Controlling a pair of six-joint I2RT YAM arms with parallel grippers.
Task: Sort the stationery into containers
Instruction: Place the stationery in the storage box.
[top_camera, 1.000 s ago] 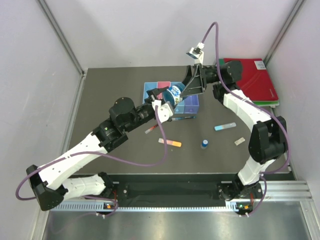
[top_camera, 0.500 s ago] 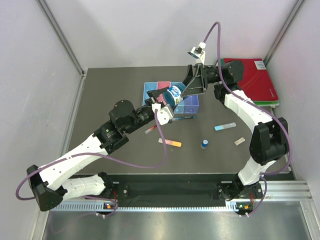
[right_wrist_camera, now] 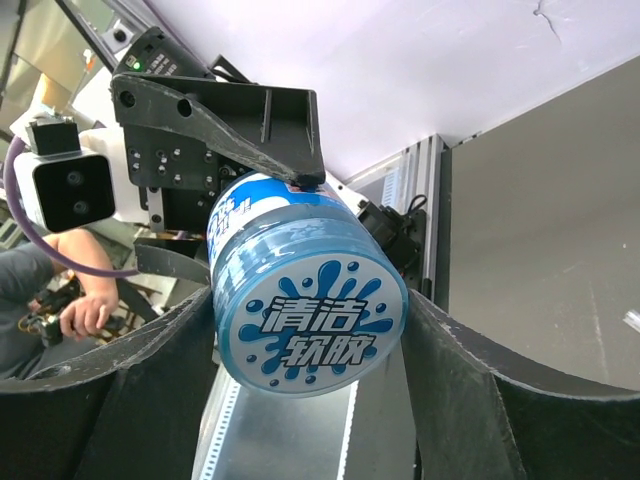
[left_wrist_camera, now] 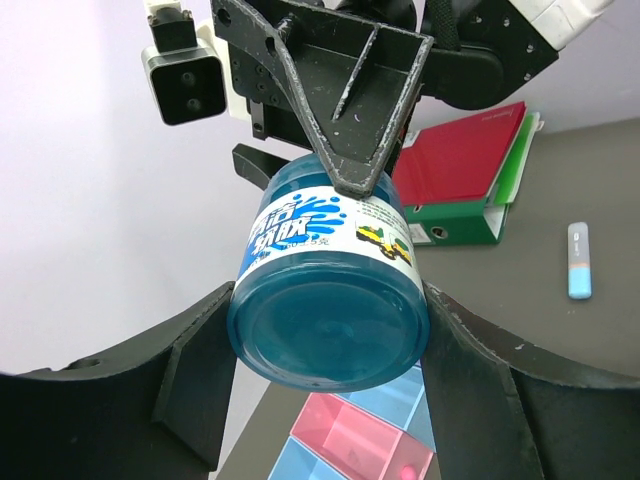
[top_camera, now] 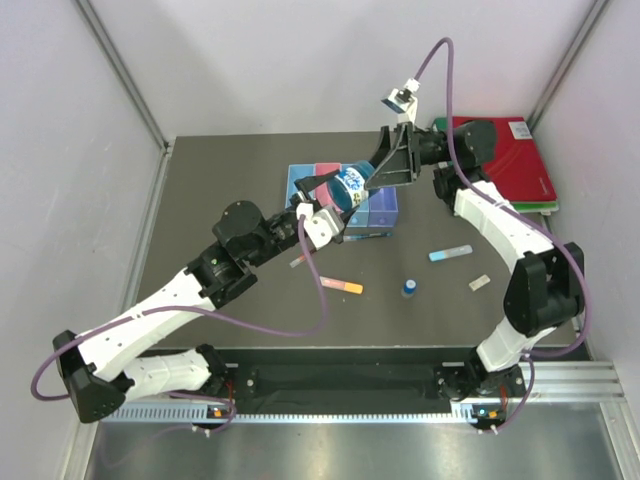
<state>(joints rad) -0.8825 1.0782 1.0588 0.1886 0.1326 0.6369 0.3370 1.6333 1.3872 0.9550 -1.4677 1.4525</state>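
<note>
The round blue jar (top_camera: 349, 186) hangs in the air over the row of bins (top_camera: 296, 181), toward 12 o'clock from the table's middle in the overhead view, and both arms have hold of it. The left gripper (left_wrist_camera: 328, 340) clamps its sides with the jar's bottom facing that wrist camera, each finger pressed to the wall. The right gripper (right_wrist_camera: 310, 340) clamps it from the opposite end (the printed lid faces its own camera), so the two pairs of fingers cross at about a right angle. The rest of the stationery lies on the dark table (top_camera: 220, 180): a red pen (top_camera: 298, 261) at 7 o'clock from the bins, a dark pen (top_camera: 365, 236) just beside their near edge, the pink-orange bar (top_camera: 341, 286) at 6 o'clock, the blue-capped bottle (top_camera: 409, 288) at 5 o'clock, and the light blue bar (top_camera: 450, 253) and pale tag (top_camera: 479, 283) at 4 o'clock. The red binder (top_camera: 510, 160) sits at 2 o'clock.
</note>
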